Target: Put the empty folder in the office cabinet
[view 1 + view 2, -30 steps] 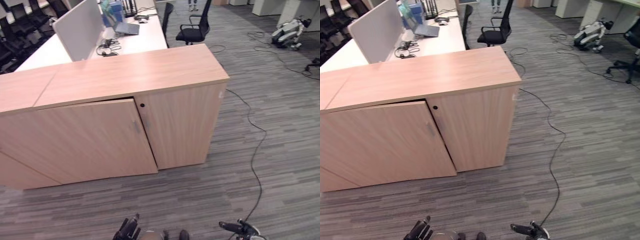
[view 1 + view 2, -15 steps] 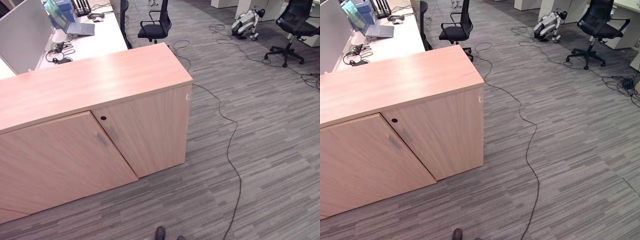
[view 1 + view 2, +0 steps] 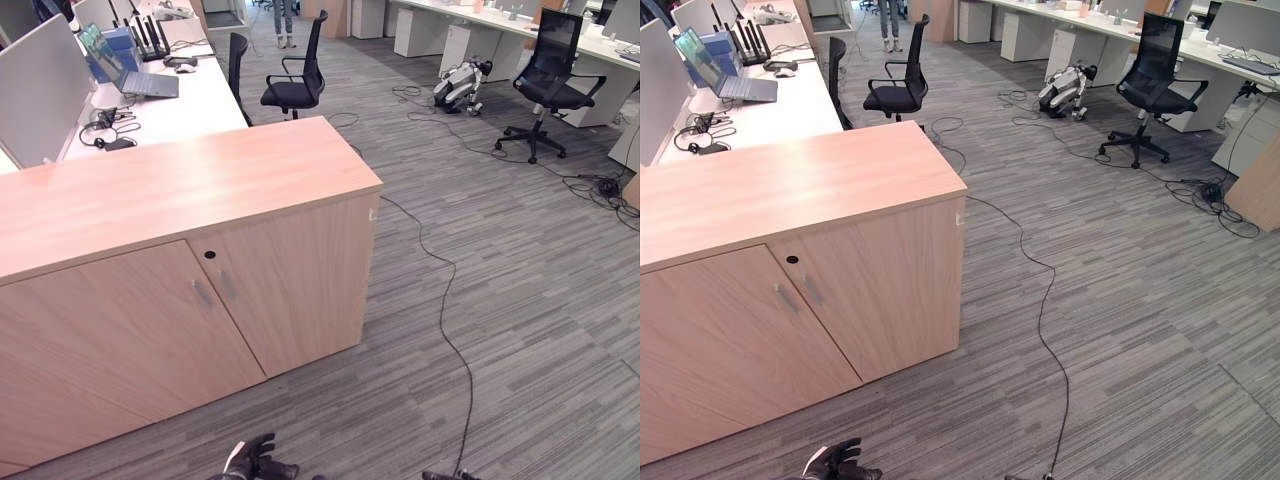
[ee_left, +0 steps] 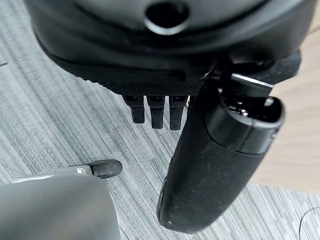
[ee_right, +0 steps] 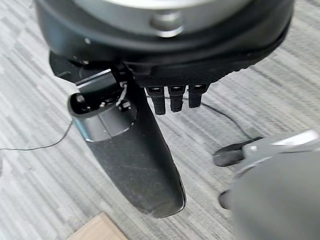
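Note:
The office cabinet (image 3: pixel 290 270) is a low light-wood unit with two doors, both flush, with slim handles (image 3: pixel 203 293) and a keyhole (image 3: pixel 209 254). Its top (image 3: pixel 180 190) is bare. My left hand (image 3: pixel 250 462) hangs low at the view's bottom edge, in front of the cabinet's left door. In the left wrist view its fingers (image 4: pixel 156 112) and thumb (image 4: pixel 215 165) are relaxed over the carpet and hold nothing. My right hand (image 3: pixel 440 476) barely peeks in at the bottom; in its wrist view the thumb (image 5: pixel 135 160) and fingers (image 5: pixel 172 100) are relaxed and hold nothing.
A black cable (image 3: pixel 445 300) runs over the grey carpet right of the cabinet. Behind it stands a white desk (image 3: pixel 190 95) with a laptop (image 3: pixel 130 70). Two office chairs (image 3: pixel 295 80) (image 3: pixel 550 75) and a robot dog (image 3: pixel 460 80) are farther back. A person's legs (image 3: pixel 285 25) show at the far end.
The camera has swung right and lifted, showing more floor. The left cabinet door, ajar a second ago, now sits flush. My hands stay low at the bottom edge.

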You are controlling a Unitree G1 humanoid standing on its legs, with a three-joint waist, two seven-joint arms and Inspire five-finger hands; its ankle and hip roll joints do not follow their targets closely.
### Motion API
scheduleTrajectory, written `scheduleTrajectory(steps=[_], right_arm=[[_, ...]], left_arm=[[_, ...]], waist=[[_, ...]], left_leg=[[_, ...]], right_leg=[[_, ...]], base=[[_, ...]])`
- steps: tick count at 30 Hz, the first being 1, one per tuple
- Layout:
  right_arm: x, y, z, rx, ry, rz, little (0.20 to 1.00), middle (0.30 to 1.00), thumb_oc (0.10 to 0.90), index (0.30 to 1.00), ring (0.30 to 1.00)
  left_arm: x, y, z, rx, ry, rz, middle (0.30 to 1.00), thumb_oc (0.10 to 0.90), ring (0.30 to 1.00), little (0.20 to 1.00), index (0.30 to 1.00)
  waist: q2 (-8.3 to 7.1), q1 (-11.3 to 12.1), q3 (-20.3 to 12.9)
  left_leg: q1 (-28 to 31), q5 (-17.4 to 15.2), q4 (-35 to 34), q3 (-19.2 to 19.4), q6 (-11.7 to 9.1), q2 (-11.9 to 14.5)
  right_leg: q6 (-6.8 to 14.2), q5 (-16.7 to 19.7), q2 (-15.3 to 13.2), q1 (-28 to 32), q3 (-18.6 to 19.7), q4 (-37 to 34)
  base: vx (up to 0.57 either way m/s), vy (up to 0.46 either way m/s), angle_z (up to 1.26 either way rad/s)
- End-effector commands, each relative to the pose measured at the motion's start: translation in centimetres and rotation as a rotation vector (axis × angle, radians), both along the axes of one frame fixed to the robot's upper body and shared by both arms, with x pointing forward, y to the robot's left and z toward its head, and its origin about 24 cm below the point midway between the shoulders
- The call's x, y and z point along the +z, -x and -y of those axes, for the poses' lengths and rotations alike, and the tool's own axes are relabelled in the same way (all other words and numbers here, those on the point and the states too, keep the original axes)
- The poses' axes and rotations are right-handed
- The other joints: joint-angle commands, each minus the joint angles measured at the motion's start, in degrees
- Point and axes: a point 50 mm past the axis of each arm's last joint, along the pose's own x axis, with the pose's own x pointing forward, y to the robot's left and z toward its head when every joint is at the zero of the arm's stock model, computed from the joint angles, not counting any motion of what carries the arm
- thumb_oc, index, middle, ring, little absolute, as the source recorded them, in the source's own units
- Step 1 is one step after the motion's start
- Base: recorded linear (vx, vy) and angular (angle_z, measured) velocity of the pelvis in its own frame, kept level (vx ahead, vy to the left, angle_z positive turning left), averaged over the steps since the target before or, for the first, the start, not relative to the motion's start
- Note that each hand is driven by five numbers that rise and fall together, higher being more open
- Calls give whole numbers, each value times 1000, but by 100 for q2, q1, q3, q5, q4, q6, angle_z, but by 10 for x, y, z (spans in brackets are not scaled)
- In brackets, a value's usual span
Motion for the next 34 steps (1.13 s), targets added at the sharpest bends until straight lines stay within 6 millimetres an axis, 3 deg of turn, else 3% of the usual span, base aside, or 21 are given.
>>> scheduleTrajectory(steps=[1, 2, 3, 4, 5, 8, 11, 15, 18, 20, 21, 24, 27, 33, 34], right_arm=[[4, -6, 14, -8, 39, 28, 900, 900, 800, 900, 900], [4, -1, 18, -58, 43, 17, 900, 900, 800, 900, 900], [4, -1, 18, -58, 43, 17, 900, 900, 800, 900, 900], [4, 3, 22, -103, 47, 9, 900, 900, 800, 900, 900], [4, 3, 22, -103, 47, 9, 900, 900, 800, 900, 900], [5, 11, 29, -198, 51, 0, 900, 900, 800, 900, 900], [5, 13, 32, -255, 46, 1, 900, 900, 800, 900, 900], [4, 17, 30, -354, 32, 7, 900, 900, 800, 900, 900], [4, 18, 29, -475, 17, 34, 900, 900, 800, 900, 900], [4, 18, 29, -476, 17, 34, 900, 900, 800, 900, 900], [3, 22, 30, -519, 22, 28, 900, 900, 800, 900, 900], [1, 21, 19, -440, 2, 9, 900, 900, 800, 900, 900], [1, 21, 19, -454, -4, 8, 900, 900, 800, 900, 900], [1, 21, 19, -416, 3, -1, 900, 900, 800, 900, 900], [1, 19, 20, -400, 7, -5, 900, 900, 800, 900, 900]], left_arm=[[-5, 10, -3, 8, -31, -52, 900, 800, 900, 900, 900], [-8, 25, -11, 35, -66, -118, 900, 800, 900, 900, 900], [-8, 25, -11, 35, -66, -118, 900, 800, 900, 900, 900], [-9, 43, -21, 98, -88, -180, 900, 800, 900, 900, 900], [-9, 43, -21, 98, -88, -180, 900, 800, 900, 900, 900], [-10, 69, -33, 180, -129, -260, 900, 800, 900, 900, 900], [-11, 74, -33, 195, -130, -277, 900, 800, 900, 900, 900], [-12, 68, -24, 159, -109, -259, 900, 800, 900, 900, 900], [-11, 45, -11, 13, -113, -187, 900, 800, 900, 900, 900], [-11, 45, -11, 12, -113, -187, 900, 800, 900, 900, 900], [-11, 35, -4, -67, -113, -158, 900, 800, 900, 900, 900], [-9, 19, 4, -222, -128, -119, 900, 800, 900, 900, 900], [-9, 19, 1, -203, -132, -124, 900, 800, 900, 900, 900], [-13, 41, -4, -116, -126, -209, 900, 800, 900, 900, 900], [-14, 55, -7, -157, -160, -272, 900, 800, 900, 900, 900]], waist=[[-2, 60, -70], [-9, 65, -69], [-9, 67, -67], [-29, 91, -83], [-30, 92, -84], [-70, 139, -125], [-70, 152, -135], [-50, 139, -185], [-19, 51, -199], [-18, 55, -198], [-6, 8, -208], [21, -44, -200], [29, -42, -183], [31, -13, -197], [40, -17, -207]], left_leg=[[114, -570, -40, 39, -76, -41], [115, -575, -40, 53, -75, -38], [115, -576, -40, 55, -75, -38], [106, -587, -40, 86, -79, -38], [105, -588, -40, 87, -79, -38], [108, -614, -40, 145, -76, -29], [130, -631, -40, 149, -72, -34], [167, -667, -40, 152, -68, -41], [179, -690, -40, 149, -69, -49], [180, -690, -40, 150, -69, -49], [176, -698, -40, 145, -72, -43], [145, -702, -40, 150, -80, -37], [144, -703, -40, 151, -77, -40], [164, -720, -40, 178, -70, -47], [178, -730, -40, 205, -66, -42]], right_leg=[[854, -208, -306, -136, 186, 90], [859, -189, -305, -141, 202, 68], [859, -188, -305, -141, 204, 67], [877, -156, -310, -150, 201, 7], [877, -156, -310, -152, 202, 7], [910, -163, -341, -143, 190, -12], [919, -169, -349, -123, 188, -12], [930, -194, -365, -80, 178, -12], [926, -202, -371, -81, 188, -12], [926, -202, -371, -80, 189, -12], [924, -204, -372, -87, 203, -12], [918, -171, -373, -133, 216, -12], [918, -159, -372, -142, 220, -12], [929, -155, -377, -133, 223, -12], [935, -158, -385, -129, 223, -12]], base=[[14, 20, -3], [14, 20, -5], [10, 17, -8], [4, 8, -6], [8, 7, -9], [31, 13, -7], [32, 18, -6], [9, 7, 0], [5, 11, 0], [0, 0, 0], [0, 0, 0], [0, 0, 0], [0, 0, 0], [0, 0, 0], [0, 0, 0]])
